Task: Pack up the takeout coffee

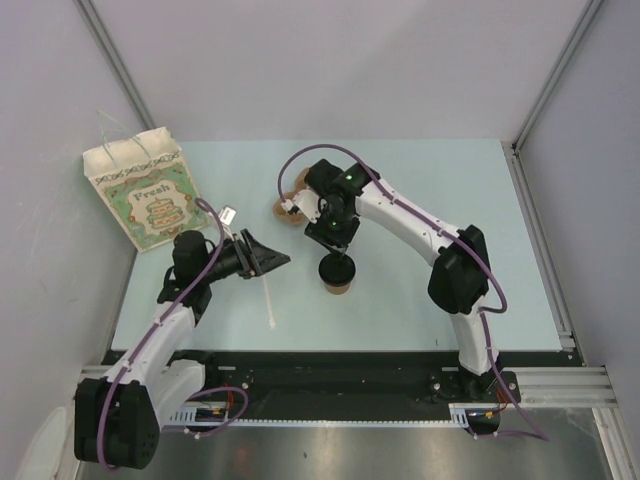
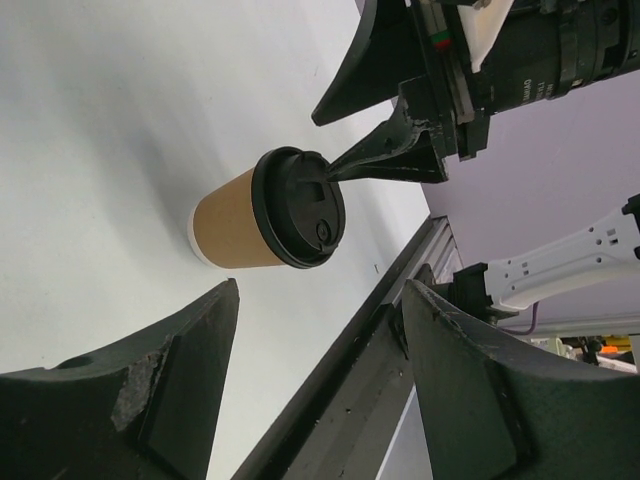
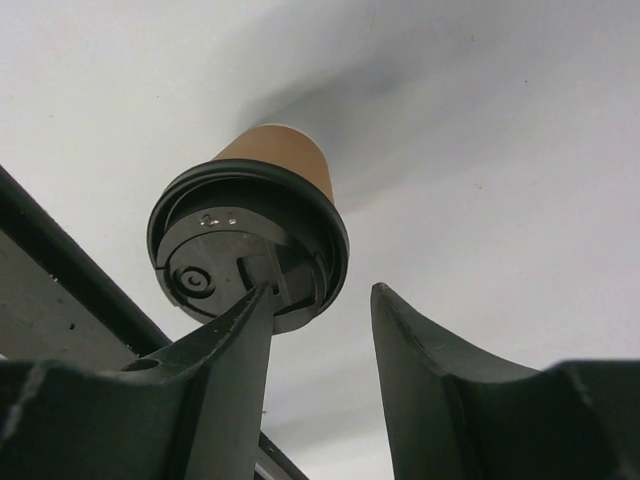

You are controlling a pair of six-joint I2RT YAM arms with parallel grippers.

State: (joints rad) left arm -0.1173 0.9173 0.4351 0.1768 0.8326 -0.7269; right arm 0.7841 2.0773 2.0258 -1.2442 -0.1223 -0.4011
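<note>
Takeout coffee point(image 1: 337, 273) is standing upright on the table point(image 1: 430, 300), black lid point(image 2: 298, 207) on, long axis vertical, roughly mid-table toward the near edge.

We're seeing the right gripper point(image 3: 322, 295) hanging straight over it, pointing down, so the cup is lying directly below the claw. The right arm is clearly the nearer one. The left gripper point(image 2: 320, 288) is sitting off to the cup's left, aimed sideways at it and apart from it.

Right claw: fingers are standing partway apart with nothing pinched between them. One fingertip point(image 2: 345, 165) is touching the top of the lid; the other is clear of the rim.

Left claw: spread wide, empty.

The paper bag point(image 1: 150, 195) is standing at the far left, well apart from the cup. We're judging that packing needs a side grip on the cup wall, which the left arm's sideways approach suits better.
</note>
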